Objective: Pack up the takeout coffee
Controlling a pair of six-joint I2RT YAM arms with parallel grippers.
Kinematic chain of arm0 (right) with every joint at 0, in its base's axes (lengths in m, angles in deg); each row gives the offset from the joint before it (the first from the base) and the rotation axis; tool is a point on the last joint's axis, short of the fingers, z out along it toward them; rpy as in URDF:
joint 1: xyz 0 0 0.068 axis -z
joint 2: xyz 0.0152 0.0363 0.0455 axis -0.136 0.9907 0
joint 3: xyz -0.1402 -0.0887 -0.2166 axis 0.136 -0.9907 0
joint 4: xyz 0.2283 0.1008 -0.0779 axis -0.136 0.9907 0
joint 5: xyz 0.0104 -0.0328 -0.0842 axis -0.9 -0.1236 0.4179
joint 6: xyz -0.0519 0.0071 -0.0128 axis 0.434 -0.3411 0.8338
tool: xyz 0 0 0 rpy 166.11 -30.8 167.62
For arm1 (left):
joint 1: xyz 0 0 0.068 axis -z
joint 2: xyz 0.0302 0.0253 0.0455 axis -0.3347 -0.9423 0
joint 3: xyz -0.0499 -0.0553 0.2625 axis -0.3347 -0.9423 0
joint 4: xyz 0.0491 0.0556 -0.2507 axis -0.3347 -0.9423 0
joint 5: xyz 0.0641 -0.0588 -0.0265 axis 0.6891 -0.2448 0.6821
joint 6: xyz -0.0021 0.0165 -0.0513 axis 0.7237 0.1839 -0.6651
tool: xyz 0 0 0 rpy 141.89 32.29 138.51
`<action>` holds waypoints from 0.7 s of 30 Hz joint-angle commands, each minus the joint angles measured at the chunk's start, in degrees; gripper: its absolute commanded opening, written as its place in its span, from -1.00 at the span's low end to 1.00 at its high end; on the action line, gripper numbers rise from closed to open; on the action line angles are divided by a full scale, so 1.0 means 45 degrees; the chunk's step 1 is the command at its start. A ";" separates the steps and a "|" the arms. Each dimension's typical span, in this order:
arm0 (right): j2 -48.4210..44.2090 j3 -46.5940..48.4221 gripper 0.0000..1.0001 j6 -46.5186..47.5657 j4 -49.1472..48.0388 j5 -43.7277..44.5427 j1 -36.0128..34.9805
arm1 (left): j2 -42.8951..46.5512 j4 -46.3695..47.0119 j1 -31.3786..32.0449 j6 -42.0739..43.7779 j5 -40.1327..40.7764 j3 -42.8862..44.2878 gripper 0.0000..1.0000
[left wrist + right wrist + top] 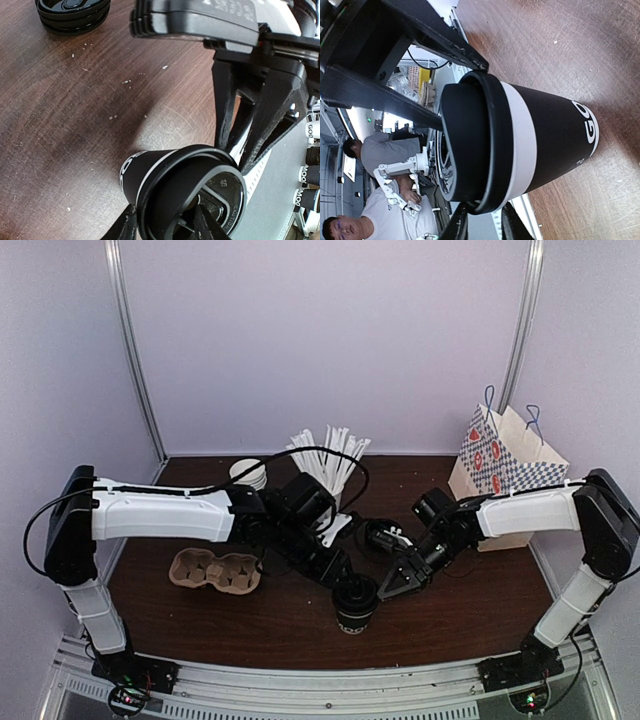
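Well left of paper bag (505,475), nearer the arms, takeout coffee (355,608) stands upright. Left gripper (340,578) straddles lid (470,145), cannot tell if clamped; right gripper (387,590) at lid rim, pinch unclear. Step: likely securing it. Next needs firm hold, level lift toward bag.

Pale lilac walls (320,340), dark wood table (200,625)

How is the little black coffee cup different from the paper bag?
The coffee cup is black with white letters; the paper bag is white with blue checks and red spots. The coffee cup is small with a black lid; the paper bag is taller with blue handles. The coffee cup stands near the front; the paper bag stands back right. Both stand upright on the table.
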 commanded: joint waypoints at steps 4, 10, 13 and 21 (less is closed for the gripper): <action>0.1634 0.0782 -0.58 0.1668 0.2439 0.3970 -0.0055 | -0.0633 -0.0322 0.0095 0.0065 -0.0286 -0.0510 -0.23; 0.2210 0.1050 -0.60 0.1754 0.2853 0.5035 -0.0053 | -0.0711 -0.0124 0.0043 -0.0013 -0.0320 -0.0886 -0.24; 0.2675 0.1188 -0.61 0.1762 0.2946 0.5082 -0.0068 | -0.0799 0.0126 -0.0038 -0.0095 -0.0351 -0.1159 -0.26; 0.3810 0.1539 -0.62 0.1793 0.2857 0.4986 -0.0050 | -0.1071 0.0785 -0.0329 -0.0217 -0.0482 -0.2142 -0.28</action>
